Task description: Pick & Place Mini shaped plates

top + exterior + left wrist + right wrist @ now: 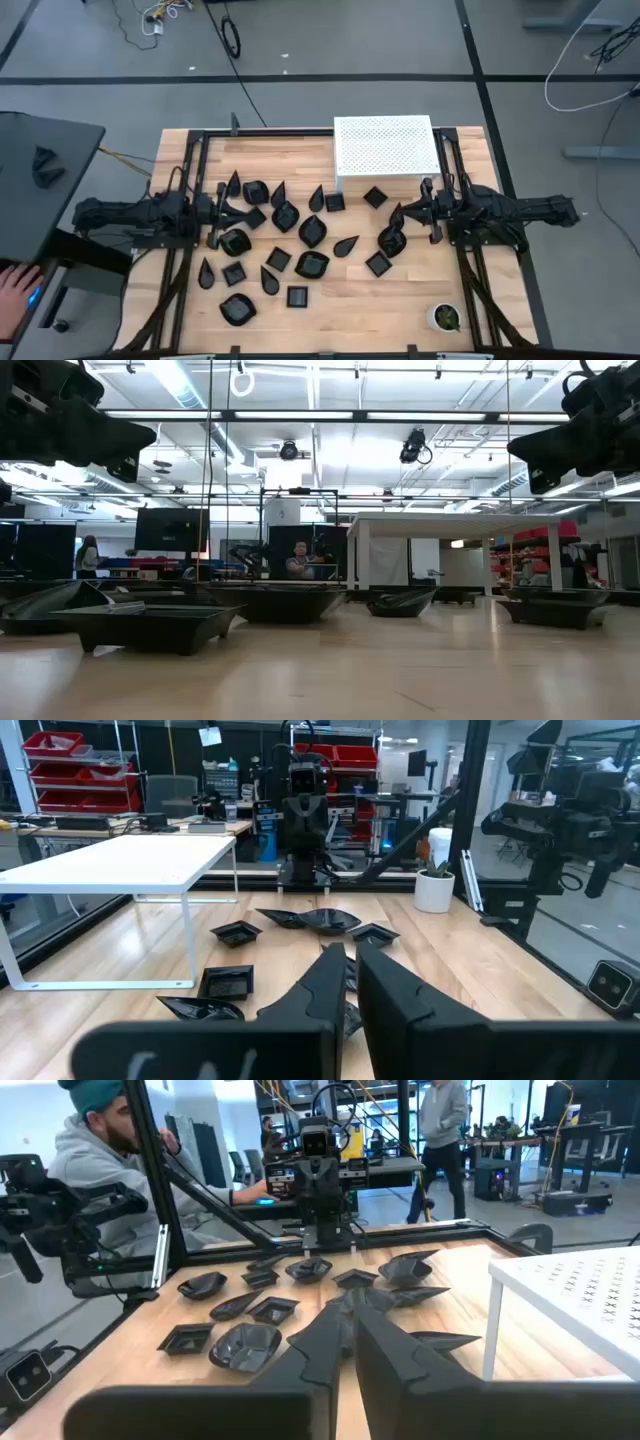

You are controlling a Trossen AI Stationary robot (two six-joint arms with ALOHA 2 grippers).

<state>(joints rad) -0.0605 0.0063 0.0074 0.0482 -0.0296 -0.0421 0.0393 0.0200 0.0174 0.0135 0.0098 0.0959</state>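
Mini shaped plates (312, 232), small glossy black dishes in teardrop, square and rounded-oval shapes, are scattered all over the middle of the light wooden counter (400, 300), lying between the two dark robot arms. Most of them bunch up in the centre and toward the left side, with a few more just in front of the right arm. None of them is on the white perforated metal stand (385, 145) at the far edge of the counter, though a couple of square ones lie right beside its front legs.

Left hand (240, 211) hangs above the counter at the left edge of the pile, fingers pressed nearly together and holding nothing. Right hand (400, 212) is on the opposite side, over the right end of the scatter, its fingers also drawn in close and empty. From the low view both arms sit clearly up above the dishes, not touching any.

A small white pot with a green plant (444, 317) stands alone near the front right corner, well apart from the plates. Someone's hand (14, 290) rests at a desk off the left side
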